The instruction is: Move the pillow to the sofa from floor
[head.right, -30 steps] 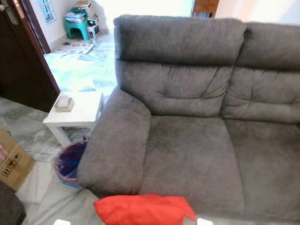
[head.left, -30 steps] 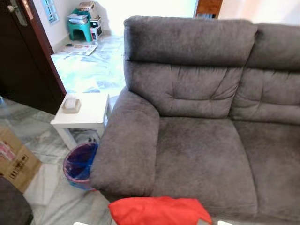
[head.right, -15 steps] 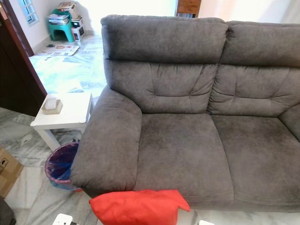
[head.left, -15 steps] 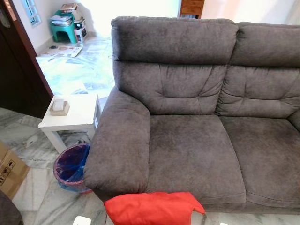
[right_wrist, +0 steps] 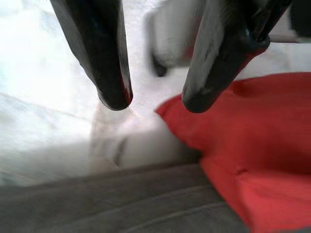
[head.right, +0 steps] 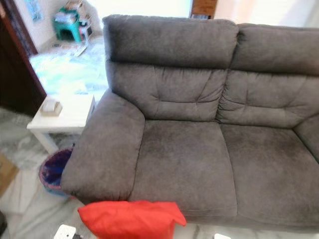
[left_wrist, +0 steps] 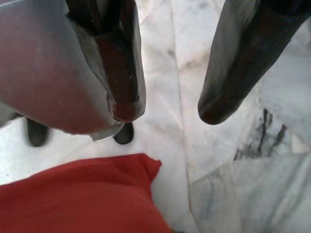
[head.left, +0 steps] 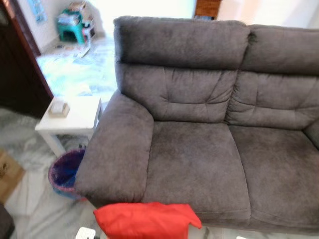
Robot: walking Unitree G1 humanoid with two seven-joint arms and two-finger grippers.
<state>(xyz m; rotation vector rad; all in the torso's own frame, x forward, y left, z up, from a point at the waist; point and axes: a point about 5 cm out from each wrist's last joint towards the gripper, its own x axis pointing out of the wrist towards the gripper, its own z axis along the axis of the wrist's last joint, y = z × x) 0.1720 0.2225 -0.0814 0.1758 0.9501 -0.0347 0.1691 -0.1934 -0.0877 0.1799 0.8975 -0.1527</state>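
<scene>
item: red pillow (head.left: 144,220), task object. location: raised in front of the grey sofa (head.left: 199,149), at the front edge of its left seat cushion and just below the left armrest (head.left: 117,154); not yet resting on the seat.

orientation: long axis runs side to side, roughly parallel to the sofa's front edge. one pointed corner aims toward the robot's right.

tools: left gripper (left_wrist: 167,109), fingers parted with marble floor (left_wrist: 170,63) between the tips, pillow just beside them. right gripper (right_wrist: 153,104), fingers likewise parted, nothing pinched between the tips, one finger at the pillow's corner. how the pillow is being supported cannot be told from these angles.

risks, as judged:
- pillow appears squeezed between or draped on the arms rather than gripped; soft fabric could slip and fall back to the floor.
- if released too early it would catch the seat front and roll off.
- the armrest is close on the left; a swing that way could snag.

nearby: white side table (head.left: 75,117), bin (head.left: 65,172) beneath it.
</scene>
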